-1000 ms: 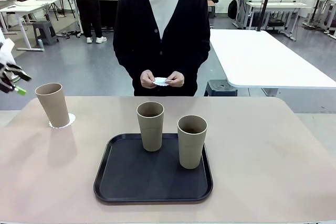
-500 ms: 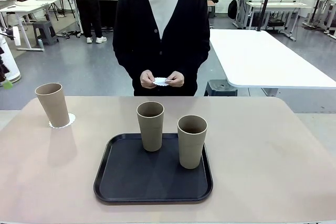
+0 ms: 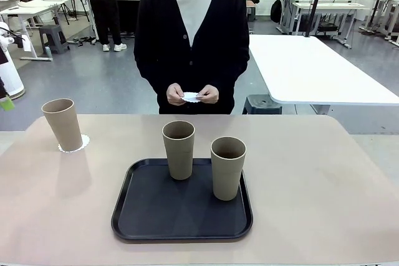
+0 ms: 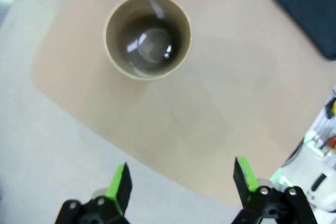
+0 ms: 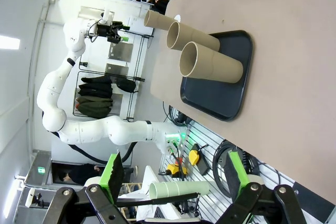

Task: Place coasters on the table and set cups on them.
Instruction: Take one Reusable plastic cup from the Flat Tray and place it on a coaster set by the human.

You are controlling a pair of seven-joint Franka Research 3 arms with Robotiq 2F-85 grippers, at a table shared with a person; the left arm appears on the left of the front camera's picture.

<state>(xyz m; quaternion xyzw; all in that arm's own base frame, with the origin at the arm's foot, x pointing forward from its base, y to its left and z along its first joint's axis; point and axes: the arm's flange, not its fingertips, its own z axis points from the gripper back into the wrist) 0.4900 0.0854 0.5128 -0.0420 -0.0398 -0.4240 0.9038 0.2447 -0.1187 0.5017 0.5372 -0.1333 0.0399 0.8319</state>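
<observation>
One tall tan tumbler (image 3: pixel 62 124) stands on its white scalloped paper coaster (image 3: pixel 85 142), left of the black plastic tray (image 3: pixel 124 213); left gripper (image 4: pixel 181 177) has pulled back above it, jaws spread, empty. Two more tumblers (image 3: pixel 179 149) wait on tray. Right gripper (image 5: pixel 170 169) spread too. Person's hands (image 3: pixel 209 95) beyond tray hold next coaster (image 3: pixel 191 96). Smooth beige table (image 3: pixel 312 166), grey-floored lab.

At the left, a cup (image 3: pixel 62 124) hides most of its coaster (image 3: pixel 85 142); my left wrist view crops the tray (image 4: pixel 310 9).
</observation>
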